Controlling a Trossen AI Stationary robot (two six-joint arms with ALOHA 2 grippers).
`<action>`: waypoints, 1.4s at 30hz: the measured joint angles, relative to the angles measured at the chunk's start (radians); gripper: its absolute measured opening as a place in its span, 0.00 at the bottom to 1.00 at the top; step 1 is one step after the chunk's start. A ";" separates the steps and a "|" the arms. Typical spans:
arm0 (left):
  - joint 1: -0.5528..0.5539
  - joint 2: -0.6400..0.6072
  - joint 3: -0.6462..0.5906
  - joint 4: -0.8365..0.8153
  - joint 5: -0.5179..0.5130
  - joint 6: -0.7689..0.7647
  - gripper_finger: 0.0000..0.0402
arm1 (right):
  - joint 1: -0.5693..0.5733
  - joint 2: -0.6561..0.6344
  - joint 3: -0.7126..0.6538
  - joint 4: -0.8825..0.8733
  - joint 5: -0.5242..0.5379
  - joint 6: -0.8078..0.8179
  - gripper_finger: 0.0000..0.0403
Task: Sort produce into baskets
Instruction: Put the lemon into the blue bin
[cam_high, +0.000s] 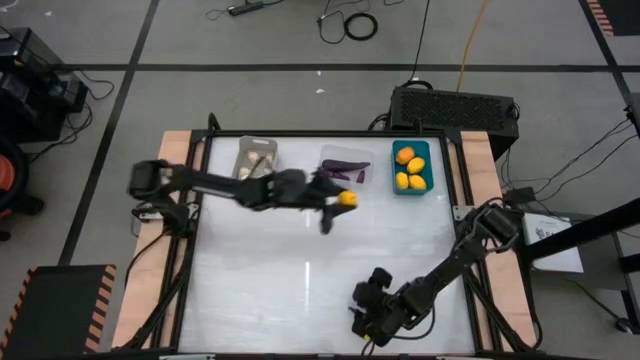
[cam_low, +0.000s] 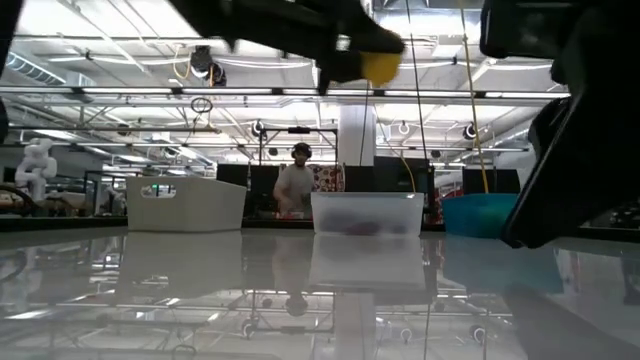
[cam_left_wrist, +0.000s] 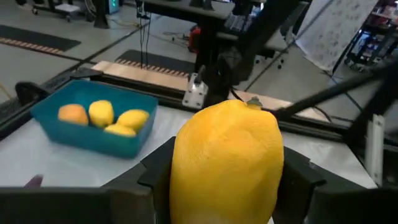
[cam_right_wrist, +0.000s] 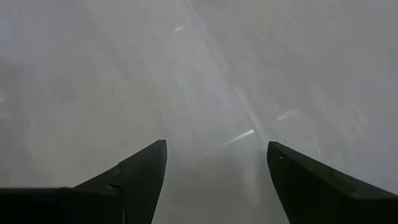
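Note:
My left gripper (cam_high: 343, 200) is shut on a yellow lemon-like fruit (cam_left_wrist: 227, 162), held high above the table's middle, just near of the clear basket (cam_high: 346, 167) with dark purple pieces. The fruit also shows in the low view (cam_low: 381, 66). The teal basket (cam_high: 411, 167) holds several yellow-orange fruits and stands on the table at the far right. The light grey basket (cam_high: 256, 157) holds whitish pieces. My right gripper (cam_right_wrist: 216, 180) is open and empty, low over the table near its near edge (cam_high: 368, 318). My left gripper pinches the yellow fruit's two opposite sides (cam_left_wrist: 180, 168) between its two fingers. The fingers come level from the table's left. The fruit is lifted clear, well above the table, and stands out past the fingertips.
The three baskets stand in a row along the far edge of the white table (cam_high: 300, 270). A black box with vents (cam_high: 452, 106) sits behind the table's far right corner. A person (cam_low: 294, 185) stands in the room beyond.

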 joint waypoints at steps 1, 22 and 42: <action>0.013 0.047 0.050 -0.001 0.011 0.000 0.47 | -0.005 0.000 0.000 -0.010 -0.002 0.000 0.67; 0.168 0.895 1.002 0.013 0.067 -0.239 0.47 | 0.018 -0.002 0.000 -0.209 0.012 0.020 0.67; 0.160 1.010 1.112 0.058 0.074 -0.077 0.53 | 0.018 -0.002 0.000 -0.227 0.066 0.003 0.67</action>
